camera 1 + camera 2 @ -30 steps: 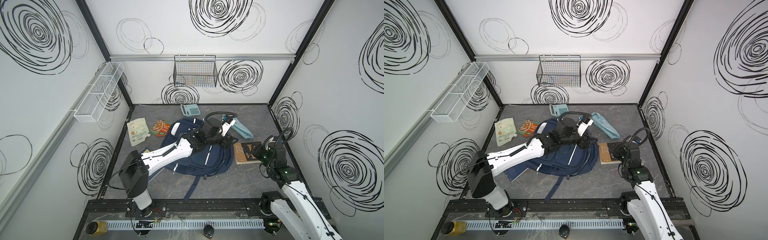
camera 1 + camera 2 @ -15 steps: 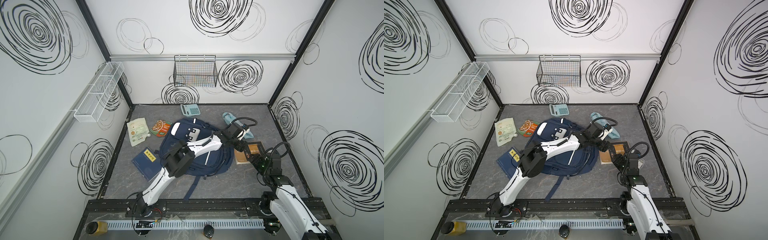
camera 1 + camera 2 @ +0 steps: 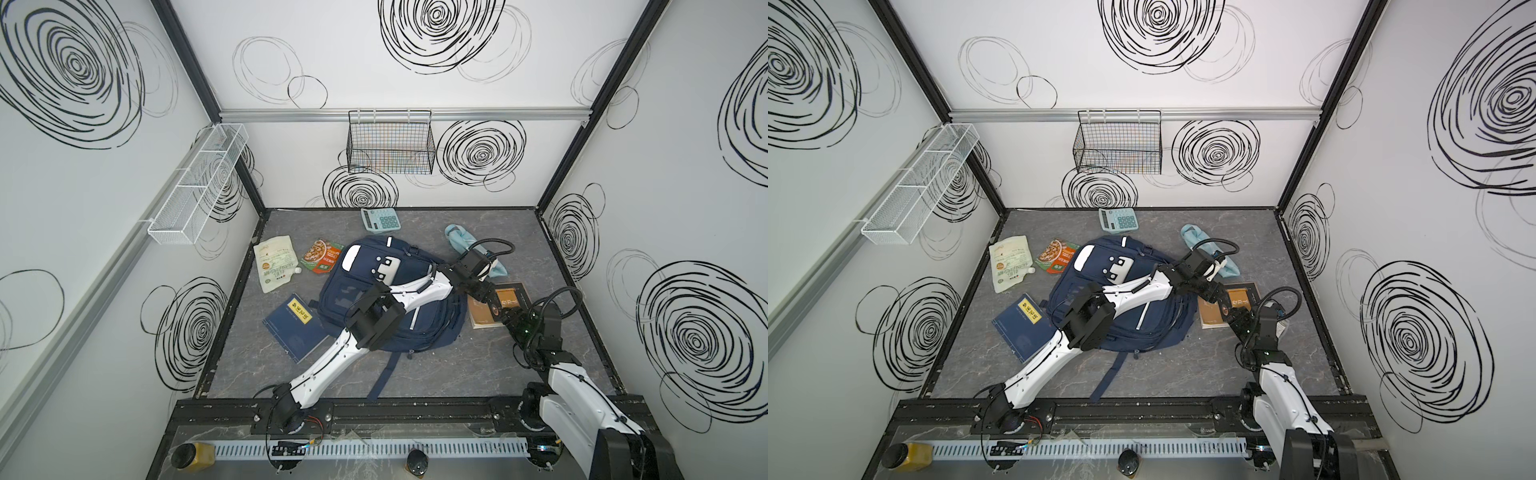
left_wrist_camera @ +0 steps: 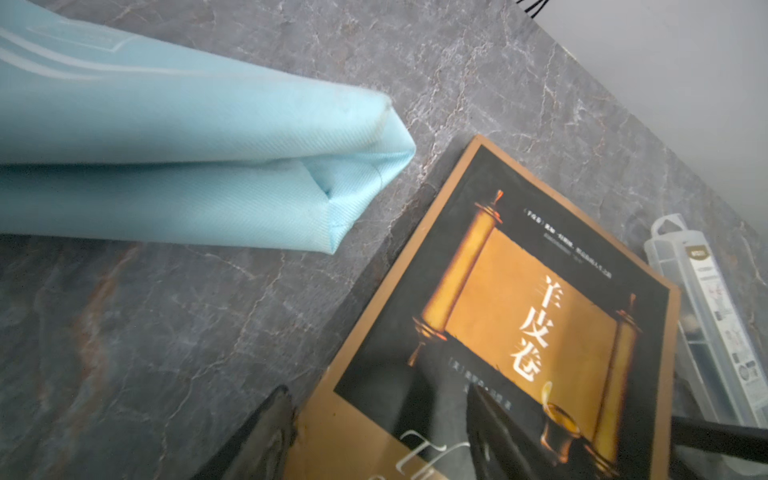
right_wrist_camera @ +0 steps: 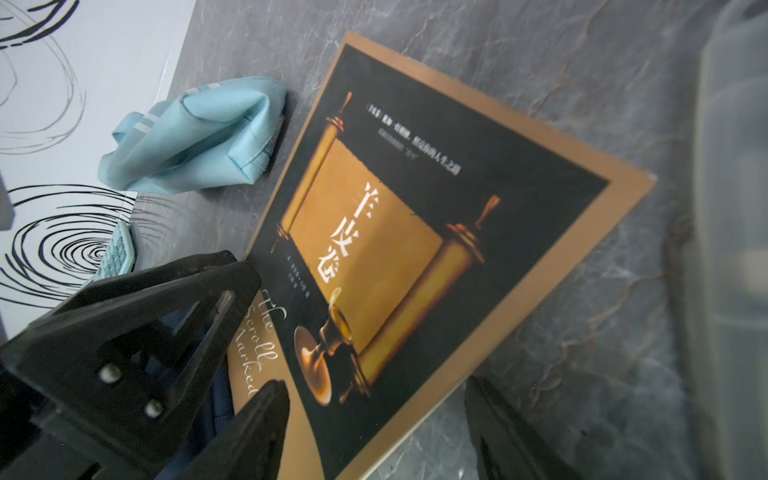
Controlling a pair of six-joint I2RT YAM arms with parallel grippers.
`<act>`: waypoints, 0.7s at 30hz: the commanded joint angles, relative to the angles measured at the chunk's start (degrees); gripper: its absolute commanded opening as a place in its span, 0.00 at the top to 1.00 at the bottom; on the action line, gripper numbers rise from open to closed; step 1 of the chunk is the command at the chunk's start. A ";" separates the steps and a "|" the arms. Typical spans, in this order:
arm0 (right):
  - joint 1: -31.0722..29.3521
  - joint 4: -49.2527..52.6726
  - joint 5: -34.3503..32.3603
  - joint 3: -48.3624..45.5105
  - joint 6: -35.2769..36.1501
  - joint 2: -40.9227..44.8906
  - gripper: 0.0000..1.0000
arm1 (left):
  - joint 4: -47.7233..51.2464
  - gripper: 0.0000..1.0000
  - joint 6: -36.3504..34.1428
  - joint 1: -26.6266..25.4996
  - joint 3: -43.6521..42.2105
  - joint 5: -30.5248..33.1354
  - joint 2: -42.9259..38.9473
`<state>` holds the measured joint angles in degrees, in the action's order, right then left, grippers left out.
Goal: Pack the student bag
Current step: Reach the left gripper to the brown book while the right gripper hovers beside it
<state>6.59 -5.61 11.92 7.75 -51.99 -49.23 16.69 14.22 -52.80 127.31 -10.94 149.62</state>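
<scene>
We see the student bag (image 3: 428, 328) lying flat in the middle of the grey table (image 3: 548, 249), its white face patch turned up and one strap trailing toward the near edge. The left arm stretches across the top of it. The left gripper (image 4: 380, 415) reaches past the bag's right side to a brown-and-black book (image 4: 519, 299) with a golden scroll on its cover. This book lies on the table just beside the bag. In the left wrist view the jaws stand wide apart, one tip at the book's edge and the other above the cover, closing on nothing. We cannot tell whether either tip touches the book. The right gripper (image 5: 376, 399) is at the same book from the near side, its jaws likewise spread and empty, one fingertip over the cover and one over bare table. In both top views the two grippers sit close together. A light blue fabric pouch (image 4: 166, 145) lies behind the book, close to its far corner. A clear plastic case (image 4: 706, 316) lies on the book's side away from the bag. A calculator (image 3: 380, 219) rests by the back wall. A blue book (image 3: 293, 328), a white pouch (image 3: 275, 266) and an orange packet (image 3: 322, 256) lie left of the bag.
</scene>
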 commanded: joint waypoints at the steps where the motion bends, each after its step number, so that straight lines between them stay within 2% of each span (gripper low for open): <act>1: 1.98 -4.19 1.76 1.07 -0.75 -1.86 0.28 | 4.27 0.31 1.78 -0.46 0.01 -3.93 2.62; 12: 6.18 -6.16 6.54 0.06 -2.42 -1.02 0.28 | 8.97 0.32 1.61 -0.21 -1.50 -6.81 2.08; 21: 6.64 -3.60 7.53 1.90 -0.16 -1.08 0.29 | 6.17 0.32 3.48 -0.40 -5.96 -7.60 0.93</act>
<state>13.21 -8.82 17.39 7.86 -52.84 -50.72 14.81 15.73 -52.23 124.68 -14.59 148.79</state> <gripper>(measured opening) 0.712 0.678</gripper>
